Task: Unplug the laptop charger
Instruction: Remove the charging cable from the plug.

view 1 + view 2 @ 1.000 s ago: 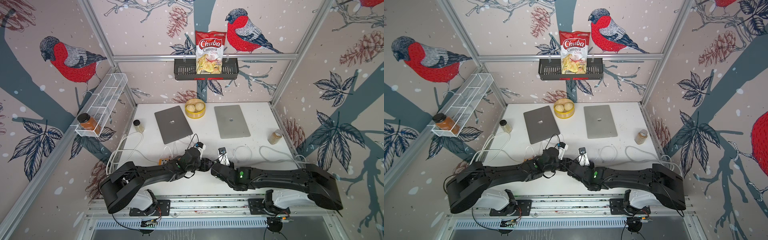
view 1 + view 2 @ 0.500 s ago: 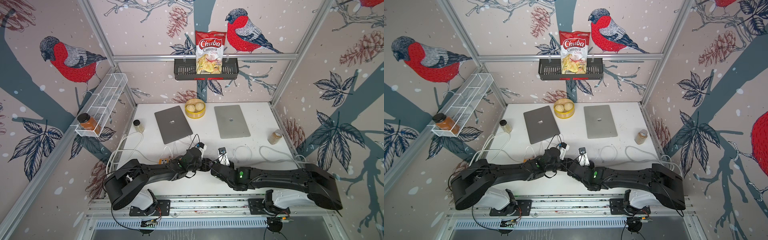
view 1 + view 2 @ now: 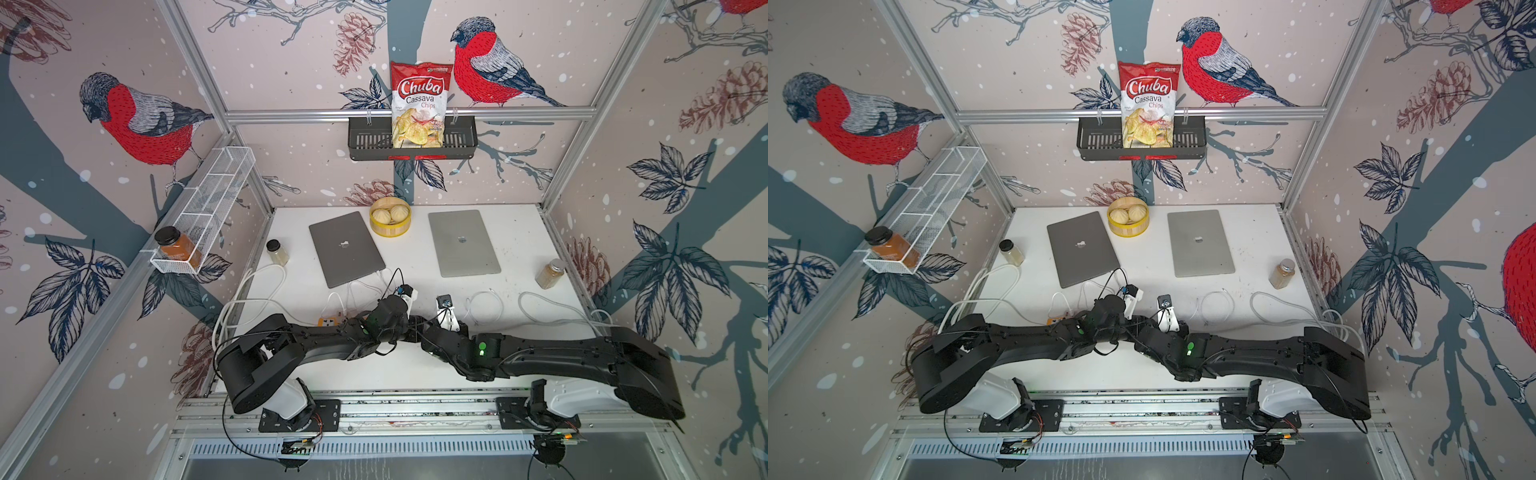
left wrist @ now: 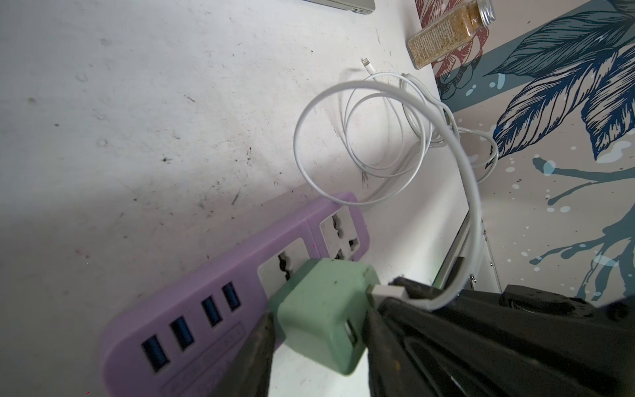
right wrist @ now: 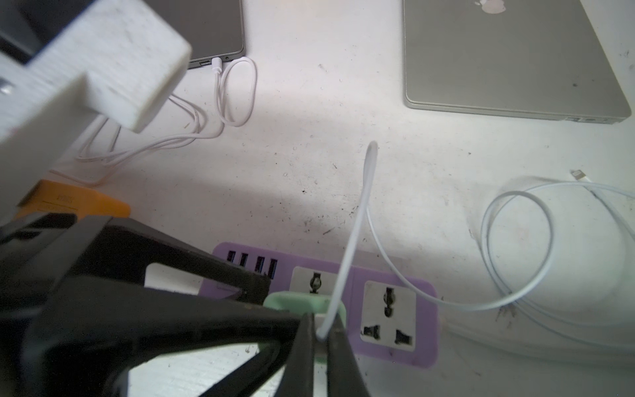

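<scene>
Against the pictures of a second earlier, one thing is found altered. The right gripper (image 5: pixel 323 330) is now clenched, its black fingertips pinched on the thin white rubber cable (image 5: pixel 357 223) just where the plug enters the mint-green cube-shaped plastic charger (image 4: pixel 326 295). Otherwise the arms are seen almost where they lay, with only the left arm's near elbow shifted a little.

The left gripper (image 4: pixel 321 319) is clamped across the charger, one finger on each side. The charger is seated in a socket of the flat lilac plastic power strip (image 4: pixel 192 309), at the near middle of the table. It is hidden beneath the two wrists in both top views. With both holds made, the pull is judged to be the step in hand. The charger is not yet freed.

The matt white tabletop (image 3: pixel 519 232) is scuffed and speckled with dark marks. On it are laid:
- a closed dark grey laptop (image 3: pixel 345 249) at far left;
- a closed silver laptop (image 3: pixel 463 243) at far right;
- a round yellow steamer of buns (image 3: pixel 390 216) between the two laptops;
- a small glass spice jar (image 3: pixel 277 252) at the left edge.

The room is walled with paper printed with red-breasted birds and framed in aluminium bars. A black wire basket (image 3: pixel 361 137) holding a red-and-white bag of cassava chips (image 3: pixel 417 104) is hung on the far wall. A white mesh shelf (image 3: pixel 216 187) is fixed to the left wall.
</scene>
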### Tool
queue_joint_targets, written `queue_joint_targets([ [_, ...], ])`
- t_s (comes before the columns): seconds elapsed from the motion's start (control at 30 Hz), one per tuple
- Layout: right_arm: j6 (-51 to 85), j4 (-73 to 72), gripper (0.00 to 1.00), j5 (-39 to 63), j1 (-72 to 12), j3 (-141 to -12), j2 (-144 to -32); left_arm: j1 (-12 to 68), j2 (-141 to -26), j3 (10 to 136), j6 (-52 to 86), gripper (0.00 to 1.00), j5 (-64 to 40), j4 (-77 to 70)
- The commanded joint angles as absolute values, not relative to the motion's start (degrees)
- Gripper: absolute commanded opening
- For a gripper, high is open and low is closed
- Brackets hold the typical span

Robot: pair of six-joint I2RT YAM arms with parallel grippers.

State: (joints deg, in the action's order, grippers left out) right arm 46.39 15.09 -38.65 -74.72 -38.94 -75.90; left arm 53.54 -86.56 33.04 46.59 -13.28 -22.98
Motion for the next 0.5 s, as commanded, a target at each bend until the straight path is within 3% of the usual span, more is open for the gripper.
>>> queue_joint_targets([
  [0.0, 46.14, 13.76, 0.08, -40.61, -75.06, -39.77, -75.92, 53.83, -87.18, 32.46, 46.58, 0.43, -10.95, -17.66],
  [0.47, 47.02, 15.81, 0.07, -42.47, -75.08, -39.50, -73.81, 53.96, -87.01, 30.45, 47.55, 0.43, -10.18, -18.74],
])
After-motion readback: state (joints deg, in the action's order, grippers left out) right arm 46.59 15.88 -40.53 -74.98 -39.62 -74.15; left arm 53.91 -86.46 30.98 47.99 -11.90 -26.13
